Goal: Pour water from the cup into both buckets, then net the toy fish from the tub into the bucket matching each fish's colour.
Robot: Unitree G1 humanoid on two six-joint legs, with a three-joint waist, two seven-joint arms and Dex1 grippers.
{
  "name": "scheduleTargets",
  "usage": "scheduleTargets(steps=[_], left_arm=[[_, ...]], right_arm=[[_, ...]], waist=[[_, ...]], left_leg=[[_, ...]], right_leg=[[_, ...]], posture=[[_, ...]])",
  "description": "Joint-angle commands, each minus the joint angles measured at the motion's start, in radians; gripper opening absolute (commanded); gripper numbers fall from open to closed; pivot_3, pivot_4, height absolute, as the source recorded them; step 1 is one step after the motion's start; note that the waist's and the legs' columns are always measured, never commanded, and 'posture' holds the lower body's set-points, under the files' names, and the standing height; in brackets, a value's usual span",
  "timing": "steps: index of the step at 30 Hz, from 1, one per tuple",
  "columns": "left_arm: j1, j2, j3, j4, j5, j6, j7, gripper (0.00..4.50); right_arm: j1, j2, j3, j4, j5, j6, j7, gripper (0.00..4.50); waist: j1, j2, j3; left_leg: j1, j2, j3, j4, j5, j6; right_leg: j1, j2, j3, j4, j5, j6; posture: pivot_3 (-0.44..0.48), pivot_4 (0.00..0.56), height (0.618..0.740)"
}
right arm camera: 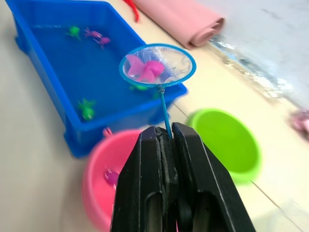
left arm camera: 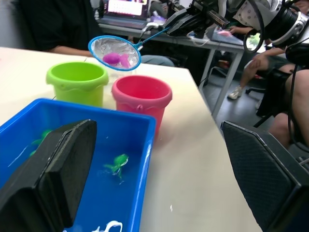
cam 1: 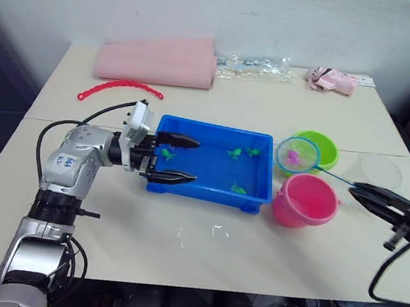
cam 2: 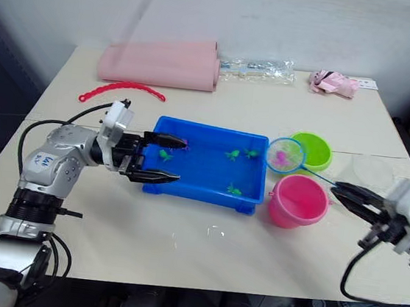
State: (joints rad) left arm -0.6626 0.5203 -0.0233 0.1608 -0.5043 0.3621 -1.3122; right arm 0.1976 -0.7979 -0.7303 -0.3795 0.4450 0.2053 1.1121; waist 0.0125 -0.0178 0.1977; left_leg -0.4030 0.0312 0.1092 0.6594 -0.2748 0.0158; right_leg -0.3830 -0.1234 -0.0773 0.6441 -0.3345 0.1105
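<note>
**Now a pink fish rides in the net, between the two buckets**

Overhead, in the head views, the right hand (cam 1: 369, 194) is closed on the thin handle of the net (cam 1: 298, 154), whose hoop hangs raised at the right end of the tub (cam 1: 186, 188), between the green bucket (cam 1: 326, 147) on the far side and the pink bucket (cam 1: 305, 200) on the near side. The hoop sits left of and farther out than that hand, likely so the catch can be tipped into the pink bucket. The left hand (cam 1: 176, 159) reaches over the tub's left end with its fingers spread, holding nothing, perhaps to steady the tub. The cup (cam 1: 381, 170) stands on the tabletop (cam 1: 179, 254), far right.

From the left wrist, the net carries a pink fish (left arm camera: 115, 58) above both buckets; a green fish (left arm camera: 117, 163) lies in the tub's water.

From the right wrist, the fingers (right arm camera: 193, 193) pinch the handle shut, and a second pink fish (right arm camera: 110, 176) already lies in the pink bucket.
</note>
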Motion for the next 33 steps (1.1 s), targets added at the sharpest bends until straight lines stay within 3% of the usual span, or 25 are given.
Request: scheduleTargets(steps=[1,4,8,12,17,27,29,33], left_arm=[[-0.020,-0.041,-0.017,0.003,0.002,-0.026,0.004,4.47],[-0.014,-0.070,-0.027,-0.002,0.001,-0.027,0.008,4.47],[0.003,-0.088,-0.036,-0.001,0.000,-0.026,0.003,4.47],[-0.008,-0.100,-0.038,0.046,0.014,-0.059,-0.006,4.47],[-0.040,-0.126,-0.029,0.133,0.033,-0.110,-0.002,4.47],[-0.084,-0.201,-0.001,0.233,0.030,-0.163,0.037,4.47],[-0.081,-0.204,0.000,0.231,0.035,-0.168,0.036,4.47],[-0.070,-0.183,0.017,0.214,0.032,-0.171,0.040,4.47]], right_arm=[[0.099,0.033,-0.090,0.035,-0.073,-0.217,0.033,0.00],[0.147,0.042,-0.092,0.110,-0.158,-0.435,0.034,0.00],[0.133,0.046,-0.081,0.234,-0.324,-0.693,-0.077,0.00],[0.119,0.060,-0.062,0.259,-0.407,-0.837,-0.139,0.00],[0.103,0.016,-0.126,0.311,-0.652,-1.136,-0.252,0.00],[0.077,-0.028,-0.220,0.382,-0.913,-1.371,-0.445,0.00],[0.084,-0.026,-0.221,0.390,-0.905,-1.347,-0.470,0.00],[0.178,-0.023,-0.062,0.324,-0.597,-1.154,-0.408,0.00]], waist=[[0.002,0.000,0.000],[0.003,0.000,0.000],[-0.002,0.000,0.000],[-0.005,0.000,0.000],[-0.010,0.000,0.000],[-0.010,0.000,0.000],[-0.011,0.000,0.000],[-0.014,0.000,0.000]], left_leg=[[0.000,0.000,0.000,0.000,0.000,0.000],[0.000,-0.001,-0.001,0.000,0.000,0.000],[0.001,-0.001,-0.001,0.000,0.000,0.000],[0.001,0.000,-0.001,0.001,0.000,0.000],[0.001,0.000,-0.001,0.001,0.000,0.000],[0.003,-0.001,-0.003,0.001,0.000,0.000],[0.002,-0.001,-0.003,0.001,0.000,0.000],[0.003,-0.001,-0.003,0.001,0.000,0.000]], right_leg=[[0.000,0.000,0.000,0.000,0.000,0.000],[0.001,0.000,0.000,-0.002,0.001,0.001],[0.002,0.000,0.000,-0.002,0.001,0.002],[0.003,0.000,0.000,-0.002,0.001,0.002],[0.003,0.000,0.000,-0.002,0.001,0.001],[0.007,-0.001,-0.001,-0.005,0.001,0.002],[0.007,-0.001,-0.001,-0.006,0.001,0.002],[0.007,0.000,-0.001,-0.006,0.001,0.002]], posture=[[0.000,0.150,0.740],[0.000,0.150,0.740],[0.000,0.150,0.740],[0.000,0.150,0.740],[0.000,0.150,0.740],[0.000,0.150,0.740],[0.000,0.150,0.740],[0.000,0.150,0.740]])
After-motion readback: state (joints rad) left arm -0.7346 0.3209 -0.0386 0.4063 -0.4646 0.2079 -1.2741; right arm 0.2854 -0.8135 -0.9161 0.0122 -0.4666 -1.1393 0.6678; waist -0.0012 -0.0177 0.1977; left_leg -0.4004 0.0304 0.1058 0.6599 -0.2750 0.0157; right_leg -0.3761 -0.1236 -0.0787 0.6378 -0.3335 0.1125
